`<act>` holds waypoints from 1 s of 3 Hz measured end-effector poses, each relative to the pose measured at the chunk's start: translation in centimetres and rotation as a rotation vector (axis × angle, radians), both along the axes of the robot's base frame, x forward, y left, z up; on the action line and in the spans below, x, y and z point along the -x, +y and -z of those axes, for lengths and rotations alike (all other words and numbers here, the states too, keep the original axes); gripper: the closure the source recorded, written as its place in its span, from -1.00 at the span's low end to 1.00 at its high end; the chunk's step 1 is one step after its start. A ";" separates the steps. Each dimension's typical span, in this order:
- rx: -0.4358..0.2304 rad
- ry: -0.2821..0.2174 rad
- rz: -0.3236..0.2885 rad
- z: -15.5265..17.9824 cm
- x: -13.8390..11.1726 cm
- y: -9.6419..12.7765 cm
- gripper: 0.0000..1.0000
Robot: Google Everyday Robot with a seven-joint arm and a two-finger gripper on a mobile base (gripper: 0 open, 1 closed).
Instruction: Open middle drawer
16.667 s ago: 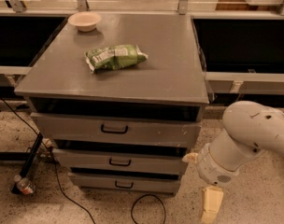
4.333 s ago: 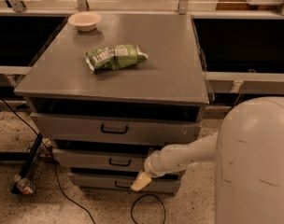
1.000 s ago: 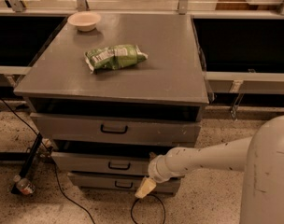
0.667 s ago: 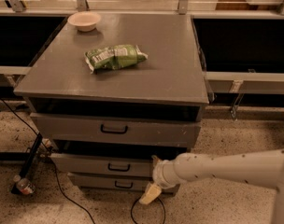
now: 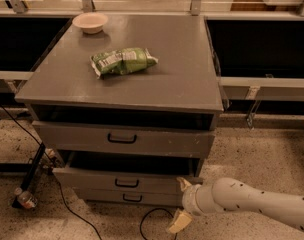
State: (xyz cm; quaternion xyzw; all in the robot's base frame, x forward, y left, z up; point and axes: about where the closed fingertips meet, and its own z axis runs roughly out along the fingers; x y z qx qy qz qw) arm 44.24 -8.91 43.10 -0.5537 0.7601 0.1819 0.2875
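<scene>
Since my arm comes in low from the right, the nearest thing is my claw, down near the speckled floor at the right end of the drawer stack. It's spread wide with nothing in it: one finger points up over the right end of the middle drawer, the other angles down at the floor. I can't tell if the upper one actually touches the front.

A black cable loops on the floor just left of the lower finger, pretty much under the claw. Another thin cable runs along the left side, and a small bottle lies on the floor far left.

The middle drawer sits second from the top in the grey cabinet, sticking out a bit past the others with a dark gap above it. Its little black handle is at centre, well left of the claw. The bottom drawer is just below, the top drawer above.

Up on the cabinet top: a green bag lying near the middle, and a pale bowl at the back left corner.
</scene>
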 end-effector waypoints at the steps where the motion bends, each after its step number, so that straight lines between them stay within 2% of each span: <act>1: 0.015 -0.029 0.027 -0.2 -0.3 -0.1 -1.00; 2: 0.069 -0.086 0.084 -0.6 -0.2 -0.3 -1.00; 3: 0.060 -0.137 0.112 -1.1 -1.2 -0.1 -1.00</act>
